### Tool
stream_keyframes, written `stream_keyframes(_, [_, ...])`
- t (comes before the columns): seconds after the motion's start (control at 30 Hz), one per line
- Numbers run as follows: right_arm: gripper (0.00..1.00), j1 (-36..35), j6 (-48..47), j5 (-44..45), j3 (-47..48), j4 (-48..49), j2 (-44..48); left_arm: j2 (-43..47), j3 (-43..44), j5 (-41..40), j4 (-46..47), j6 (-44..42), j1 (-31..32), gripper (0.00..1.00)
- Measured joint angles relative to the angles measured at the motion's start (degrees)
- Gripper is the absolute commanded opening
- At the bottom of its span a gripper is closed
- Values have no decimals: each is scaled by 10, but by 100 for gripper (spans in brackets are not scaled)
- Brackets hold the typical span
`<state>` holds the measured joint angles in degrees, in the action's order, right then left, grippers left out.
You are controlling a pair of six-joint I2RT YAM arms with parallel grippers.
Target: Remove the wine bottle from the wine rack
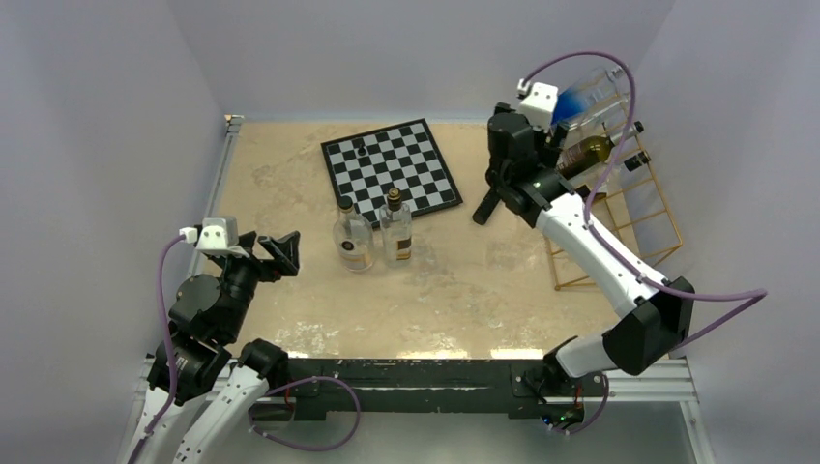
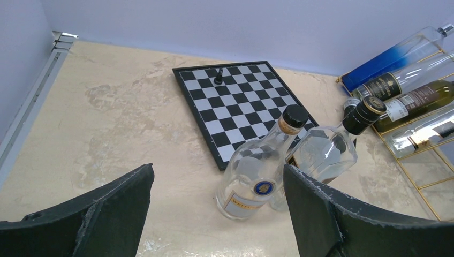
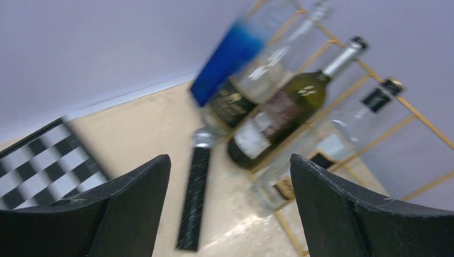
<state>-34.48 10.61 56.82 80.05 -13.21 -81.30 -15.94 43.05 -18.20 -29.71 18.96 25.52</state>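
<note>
The gold wire wine rack [image 1: 638, 227] stands at the right of the table and holds several bottles lying slanted. Among them is a dark green wine bottle [image 1: 592, 152] with a pale label, also in the right wrist view [image 3: 278, 115] and the left wrist view [image 2: 423, 101]. A blue-and-clear bottle [image 3: 235, 51] lies above it. My right gripper [image 3: 229, 160] is open and empty, just left of the bottles' base ends and apart from them; that view is blurred. My left gripper [image 1: 280, 246] is open and empty at the near left.
Two clear bottles [image 1: 353, 237] [image 1: 396, 227] stand upright at the table's middle. A chessboard [image 1: 392, 169] with one black piece [image 1: 359, 145] lies behind them. A black bar [image 3: 194, 198] lies between chessboard and rack. Walls close off the back and both sides.
</note>
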Motion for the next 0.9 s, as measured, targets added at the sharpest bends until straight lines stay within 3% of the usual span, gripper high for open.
stream_keyframes(0.13, [89, 84, 51, 68, 8, -43, -28, 0, 0, 5, 0, 0, 0, 94])
stream_keyframes(0.3, [87, 163, 171, 113, 40, -164, -77, 1, 0, 7, 0, 0, 0, 94])
stream_keyframes(0.47, [86, 224, 356, 139, 108, -340, -132, 8, 0, 9, 0, 0, 0, 94])
stream_keyframes(0.67, [83, 275, 697, 162, 296, -629, -261, 12, 0, 10, 1, 0, 0, 93])
stream_keyframes(0.9, [83, 307, 832, 169, 355, -727, -360, 10, 0, 10, 1, 0, 0, 93])
